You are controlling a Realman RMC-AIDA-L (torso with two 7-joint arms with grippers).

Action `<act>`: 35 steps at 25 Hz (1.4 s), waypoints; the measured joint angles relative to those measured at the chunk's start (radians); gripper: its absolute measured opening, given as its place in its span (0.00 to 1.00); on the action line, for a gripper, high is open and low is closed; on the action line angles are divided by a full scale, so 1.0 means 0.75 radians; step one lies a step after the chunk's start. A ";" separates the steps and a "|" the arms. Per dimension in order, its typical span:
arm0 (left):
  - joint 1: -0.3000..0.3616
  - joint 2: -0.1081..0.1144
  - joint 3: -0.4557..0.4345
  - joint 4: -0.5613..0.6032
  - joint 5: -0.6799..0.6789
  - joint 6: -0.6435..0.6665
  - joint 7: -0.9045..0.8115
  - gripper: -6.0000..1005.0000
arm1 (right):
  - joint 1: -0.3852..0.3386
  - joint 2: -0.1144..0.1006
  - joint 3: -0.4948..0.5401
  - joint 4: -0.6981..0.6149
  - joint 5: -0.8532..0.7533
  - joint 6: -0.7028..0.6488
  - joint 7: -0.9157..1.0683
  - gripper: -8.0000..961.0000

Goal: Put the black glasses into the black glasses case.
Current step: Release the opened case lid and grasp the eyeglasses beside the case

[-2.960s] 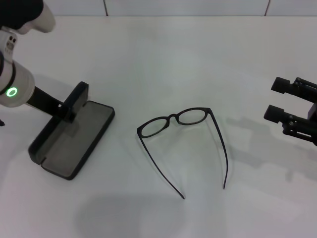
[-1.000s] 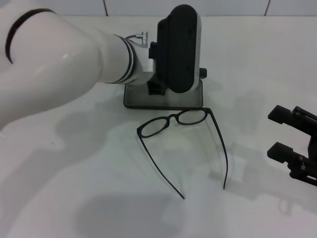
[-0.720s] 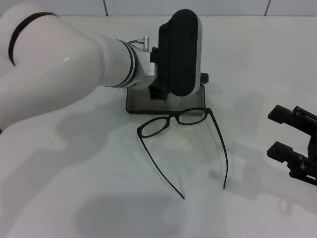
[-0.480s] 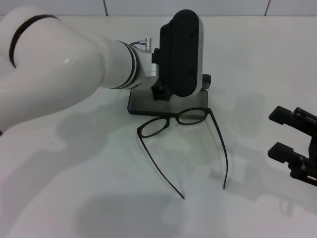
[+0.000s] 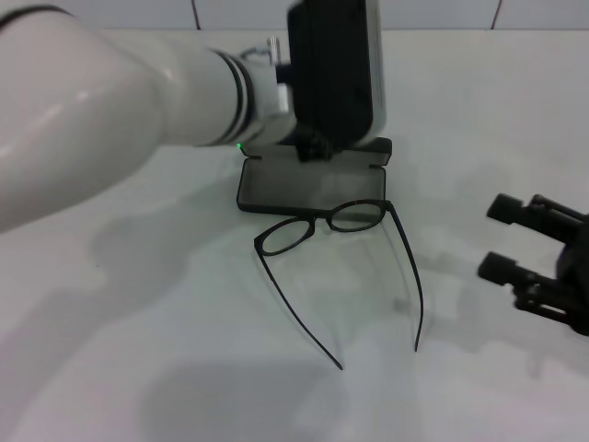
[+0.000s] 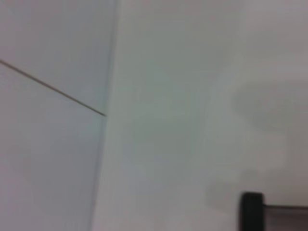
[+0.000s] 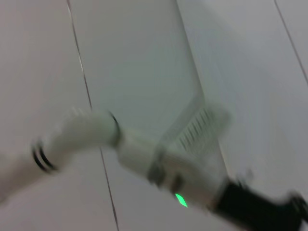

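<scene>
The black glasses (image 5: pixel 321 222) lie unfolded mid-table, lenses toward the far side and temple arms reaching toward me. Just behind them the black glasses case (image 5: pixel 311 182) lies open, its grey lining up and its lid standing along the far edge. My left gripper (image 5: pixel 311 147) hangs at that lid, under the wrist's big black housing, which hides any contact with the lid. At the table's right side my right gripper (image 5: pixel 502 238) is open and empty, a hand's width from the right temple arm. The right wrist view shows only my blurred left arm (image 7: pixel 144 154).
My white left arm (image 5: pixel 120 101) stretches from the left across the back of the table. A tiled wall (image 5: pixel 433 14) runs behind the table. The white tabletop (image 5: pixel 138 322) is bare in front of the glasses.
The left arm carried the open case from the table's left to just behind the glasses and set it down. Its wrist has now risen a little. The right gripper shifted slightly left.
</scene>
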 joint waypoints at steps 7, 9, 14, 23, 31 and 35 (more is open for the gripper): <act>0.213 -0.002 -0.122 0.373 -0.088 -0.051 -0.208 0.46 | 0.082 -0.008 -0.001 -0.471 -0.350 0.262 0.389 0.70; 0.291 -0.001 -0.201 0.463 -0.238 -0.086 -0.268 0.45 | 0.156 -0.007 -0.001 -0.662 -0.519 0.292 0.593 0.69; 0.458 0.002 -0.381 0.466 -0.815 -0.138 -0.096 0.36 | 0.339 -0.041 0.000 -0.788 -0.737 0.264 0.801 0.67; 0.777 0.004 -0.608 0.122 -1.717 0.066 0.633 0.13 | 0.763 0.019 -0.063 -0.713 -1.203 0.307 0.893 0.58; 0.585 0.016 -1.064 -0.536 -1.770 0.882 0.948 0.11 | 0.989 0.028 -0.417 -0.574 -1.271 0.589 0.984 0.57; 0.510 0.034 -1.246 -0.842 -1.738 1.049 1.061 0.11 | 1.070 0.030 -0.464 -0.489 -1.263 0.648 0.992 0.56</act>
